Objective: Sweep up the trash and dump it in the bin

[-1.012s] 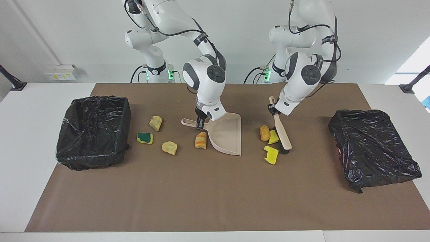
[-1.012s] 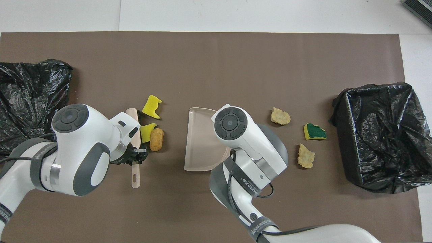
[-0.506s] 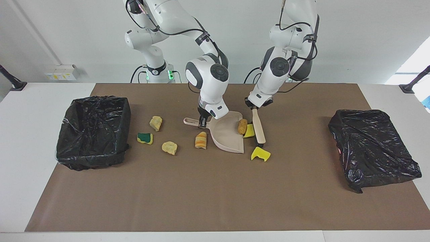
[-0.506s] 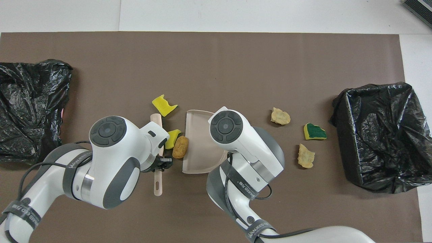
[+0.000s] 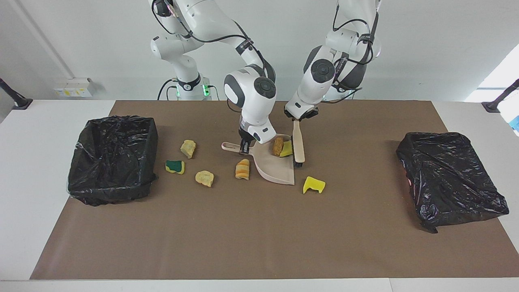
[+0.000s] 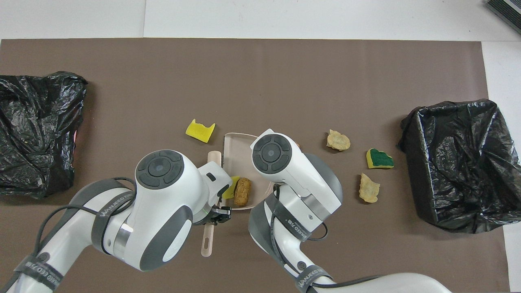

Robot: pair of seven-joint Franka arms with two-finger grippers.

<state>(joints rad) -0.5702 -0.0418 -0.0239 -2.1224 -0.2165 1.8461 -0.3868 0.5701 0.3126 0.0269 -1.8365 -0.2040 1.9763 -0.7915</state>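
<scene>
Trash: facing the robots, a brown lump (image 5: 278, 146) and yellow bit (image 5: 286, 149) lie in the dustpan (image 5: 275, 168), steadied by the right hand (image 5: 244, 148) gripping its handle. Overhead, the left hand (image 6: 215, 215) clamps the brush (image 6: 209, 203), herding them; a yellow scrap (image 6: 199, 131) stays outside on the counter (image 6: 260, 81).

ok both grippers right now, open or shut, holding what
left gripper: shut on the brush.
right gripper: shut on the dustpan handle.

Bright, even light, both views sharp.
Soft short shadows lie under the trash (image 5: 242, 169) and dustpan (image 5: 275, 168); the bin bags (image 5: 111, 158) show small glints; a pale window glow washes one upper corner of the facing view; no blur shows.
</scene>
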